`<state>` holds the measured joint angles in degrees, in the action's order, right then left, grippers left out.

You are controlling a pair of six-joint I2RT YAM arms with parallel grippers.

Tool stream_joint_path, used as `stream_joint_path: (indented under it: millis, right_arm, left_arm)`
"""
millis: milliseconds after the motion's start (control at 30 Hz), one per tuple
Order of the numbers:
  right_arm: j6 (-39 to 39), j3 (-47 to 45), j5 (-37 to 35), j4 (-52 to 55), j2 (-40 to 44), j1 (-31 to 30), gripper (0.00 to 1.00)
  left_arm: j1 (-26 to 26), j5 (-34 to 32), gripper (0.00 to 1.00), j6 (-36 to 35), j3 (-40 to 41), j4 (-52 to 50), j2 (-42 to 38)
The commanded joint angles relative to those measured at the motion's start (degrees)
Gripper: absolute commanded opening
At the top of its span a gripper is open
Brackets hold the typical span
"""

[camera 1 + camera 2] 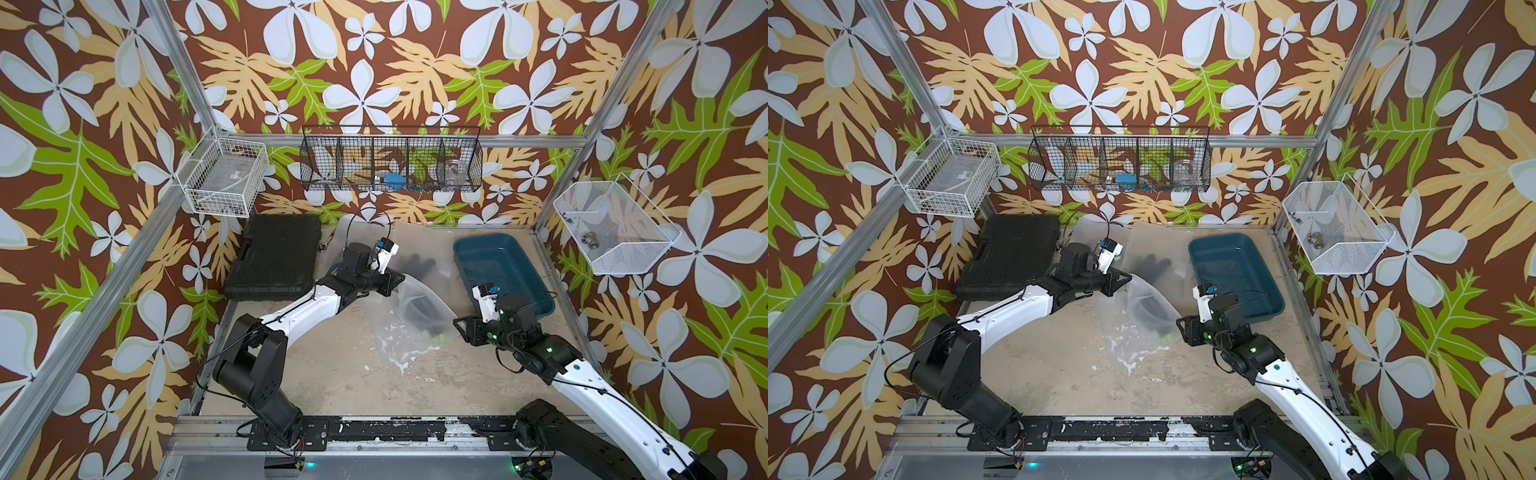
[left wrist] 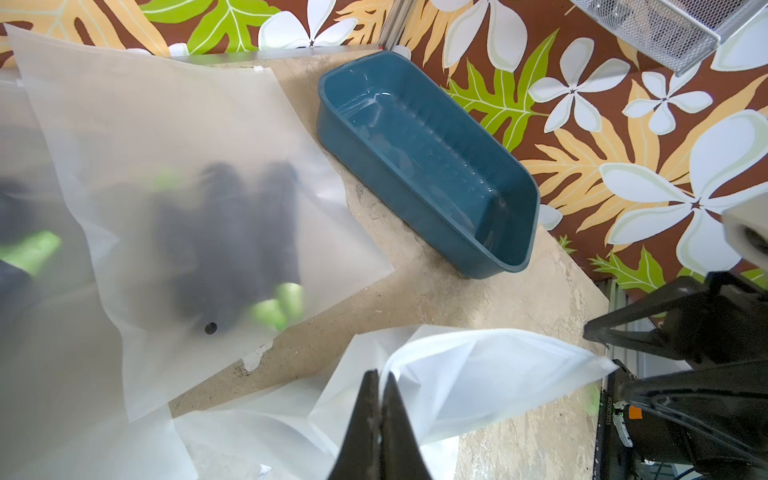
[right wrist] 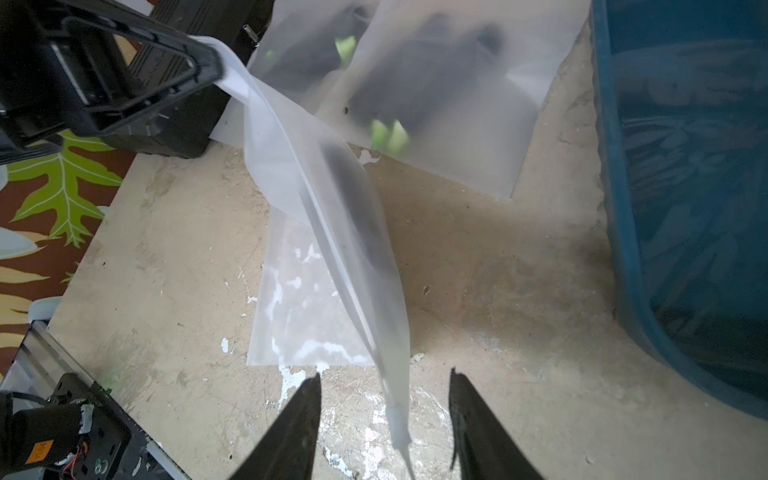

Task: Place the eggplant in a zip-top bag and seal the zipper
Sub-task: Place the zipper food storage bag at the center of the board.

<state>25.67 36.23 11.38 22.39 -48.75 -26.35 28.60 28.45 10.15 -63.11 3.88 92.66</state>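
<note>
The left gripper (image 2: 380,374) is clamped tight on one upper corner of the frosted zip-top bag (image 2: 478,374), with the plastic pinched between its closed jaws. In the right wrist view the same gripper (image 3: 210,68) holds that corner raised above the table (image 3: 498,270). The right gripper (image 3: 384,374) has its jaws well apart. The bag's far end runs down between the two fingers as a thin strip and, as far as this view shows, touches neither, so this gripper has hold of nothing.

In both top views the bag (image 1: 419,297) (image 1: 1152,297) spans the gap from the left gripper (image 1: 395,282) to the right gripper (image 1: 459,328). The eggplant (image 3: 353,199) is inside it, a long dark shape behind the cloudy plastic. It lies along the bag's length, below the top edge and between the two grippers. A faint green patch at its end shows just beside the right gripper in the top views. I cannot tell whether the zipper is pressed shut along its whole length.

The lower part of the held bag (image 3: 299,299) lies flat on the table. Toward the back wall another filled bag (image 2: 216,232) holds several dark eggplants with green stems. The blue tub (image 2: 415,145) stands just beside it, and a black case (image 1: 274,257) sits near the left arm.
</note>
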Motion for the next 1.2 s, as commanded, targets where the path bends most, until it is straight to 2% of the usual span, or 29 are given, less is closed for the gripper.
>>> stream_joint_path:
  millis: [0,133,300,433,567,767,900,1167]
  right_arm:
    - [2.7,-1.9,-0.7,-1.5,1.1,0.1,0.53]
    - [4.4,-5.1,1.3,-3.9,3.4,0.1,0.50]
    - [5.5,-7.5,1.7,-10.0,3.5,0.1,0.31]
    - [5.4,-8.3,3.1,-14.5,2.2,0.1,0.10]
    - [4.2,-5.6,5.4,-12.1,2.7,0.2,0.01]
    - [-0.6,3.9,4.6,-3.3,7.8,0.1,0.00]
    - [-4.2,11.8,5.4,1.3,8.2,0.1,0.01]
    - [-9.7,20.6,14.8,7.9,7.7,0.2,0.00]
  left_arm:
    - [0.0,-0.2,0.00,-1.0,0.0,-0.9,-0.2]
    - [0.0,-0.2,0.00,-0.8,0.1,-0.6,-0.1]
    - [0.0,0.9,0.00,0.1,0.6,0.0,-0.4]
    - [0.1,2.4,0.00,0.7,1.7,0.4,-1.9]
    - [0.0,3.4,0.00,2.6,2.9,0.2,-5.2]
    - [0.1,4.6,0.00,4.9,2.3,-2.3,-14.7]
    - [0.3,6.3,0.00,8.1,2.4,-2.7,-21.6]
    - [1.8,6.4,0.00,11.0,4.8,-6.1,-34.4]
